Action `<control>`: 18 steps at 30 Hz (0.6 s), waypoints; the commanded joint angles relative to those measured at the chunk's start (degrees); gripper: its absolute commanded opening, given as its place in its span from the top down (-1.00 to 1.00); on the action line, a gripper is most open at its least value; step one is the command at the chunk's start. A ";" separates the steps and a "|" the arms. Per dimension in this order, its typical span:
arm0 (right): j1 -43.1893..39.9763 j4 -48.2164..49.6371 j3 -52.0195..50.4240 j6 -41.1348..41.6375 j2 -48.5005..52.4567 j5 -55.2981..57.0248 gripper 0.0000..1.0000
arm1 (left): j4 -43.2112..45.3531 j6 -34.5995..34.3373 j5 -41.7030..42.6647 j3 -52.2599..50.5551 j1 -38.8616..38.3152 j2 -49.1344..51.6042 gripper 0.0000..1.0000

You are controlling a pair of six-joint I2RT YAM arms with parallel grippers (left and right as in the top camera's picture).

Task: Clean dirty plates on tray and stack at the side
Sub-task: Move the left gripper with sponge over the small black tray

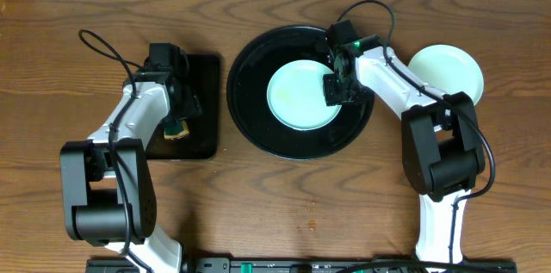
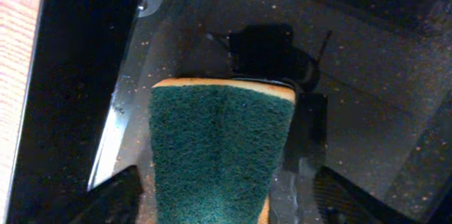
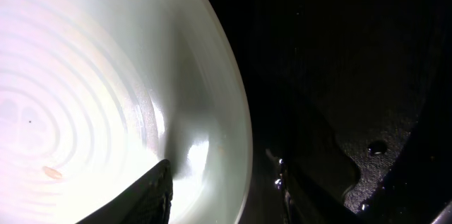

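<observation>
A pale mint-blue plate [image 1: 297,96] lies in the large round black tray [image 1: 250,109]. My right gripper [image 1: 340,85] is part open around the plate's right rim, one finger on the inner face [image 3: 212,111] and the other outside the rim over the tray [image 3: 339,75]. A small brown speck sits on the plate. Another pale plate [image 1: 448,71] rests on the table at the right. My left gripper [image 1: 176,105] hangs over a green-and-yellow sponge [image 2: 219,153], fingers open on either side of it.
The sponge [image 1: 178,132] lies on a smaller rectangular black tray [image 1: 207,75] left of the round tray. Water drops show on the round tray in the right wrist view. The table is brown wood.
</observation>
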 commanded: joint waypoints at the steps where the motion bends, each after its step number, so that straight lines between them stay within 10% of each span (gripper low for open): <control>1: -0.04 -0.07 -0.42 -0.70 0.17 -0.48 0.06 | 0.44 -1.42 -1.51 -1.95 -0.31 -0.63 -0.32; 6: -0.04 -0.09 -0.42 -0.70 0.17 -0.48 0.05 | 5.86 -1.40 -1.49 -5.99 -0.31 -0.63 -0.22; 9: -0.04 -0.09 -0.42 -0.70 0.17 -0.48 0.06 | 7.67 -1.38 -1.44 -6.16 -0.31 -0.79 0.52; 12: -0.04 -0.09 -0.42 -0.70 0.17 -0.48 0.06 | 8.09 -1.14 -1.20 -5.27 -0.31 -1.86 0.85; 18: -0.04 -0.09 -0.42 -0.70 0.17 -0.46 0.07 | 8.33 1.88 7.19 -3.39 -0.35 -9.73 0.85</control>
